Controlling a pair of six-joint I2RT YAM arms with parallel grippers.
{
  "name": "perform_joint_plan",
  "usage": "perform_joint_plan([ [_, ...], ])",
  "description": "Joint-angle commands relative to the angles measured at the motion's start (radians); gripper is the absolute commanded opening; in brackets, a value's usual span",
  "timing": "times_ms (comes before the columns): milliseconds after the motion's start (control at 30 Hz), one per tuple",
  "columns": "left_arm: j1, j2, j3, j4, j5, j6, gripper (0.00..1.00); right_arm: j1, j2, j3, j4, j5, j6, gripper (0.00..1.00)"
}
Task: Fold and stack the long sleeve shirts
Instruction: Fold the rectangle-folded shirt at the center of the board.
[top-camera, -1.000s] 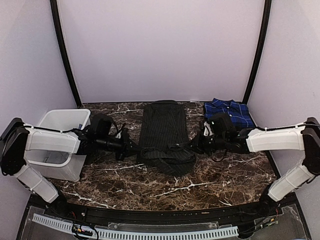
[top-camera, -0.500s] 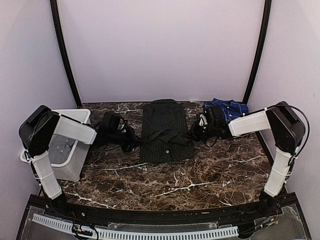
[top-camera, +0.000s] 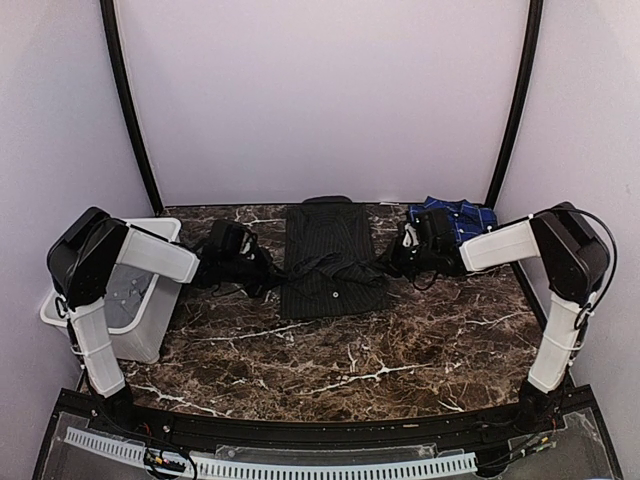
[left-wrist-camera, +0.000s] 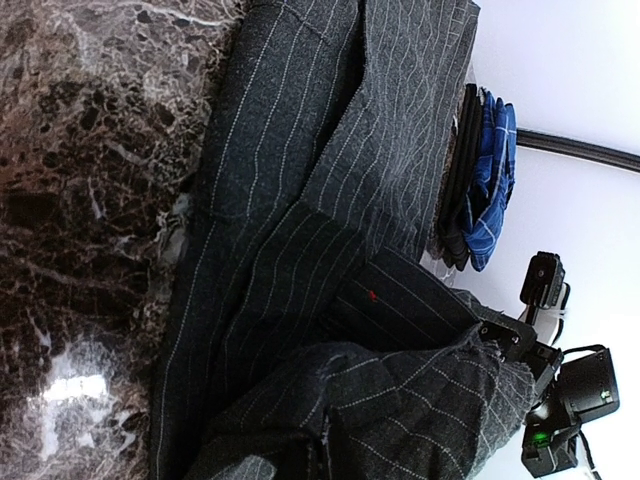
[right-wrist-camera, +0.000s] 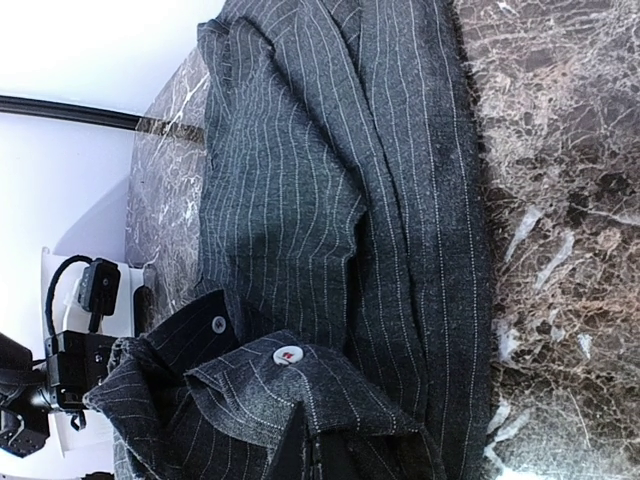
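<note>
At the far middle of the desk (top-camera: 420, 345), the left gripper (top-camera: 264, 277) is clamped fully closed on a bunched fold at the left side of the black pinstriped shirt (top-camera: 328, 250). The right gripper (top-camera: 391, 263) is closed just as tightly on its right side, where a buttoned cuff (right-wrist-camera: 250, 345) is gathered. Between them the shirt's near part is drawn up over the flat far part, which lies lengthwise toward the back wall. A blue plaid shirt (top-camera: 464, 216) lies folded in the far right corner, and a white bin (top-camera: 137, 300) stands at the left edge.
</note>
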Motion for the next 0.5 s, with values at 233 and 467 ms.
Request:
perform_joint_plan([
  [233,0.021,0.042,0.075,-0.043,-0.021,0.116,0.16,-0.022,0.019,0.039,-0.022,-0.006,-0.085,0.27],
  [467,0.044,-0.019,0.135,-0.180,-0.093,0.252,0.59,-0.025,-0.072,0.072,-0.134,0.061,-0.188,0.50],
])
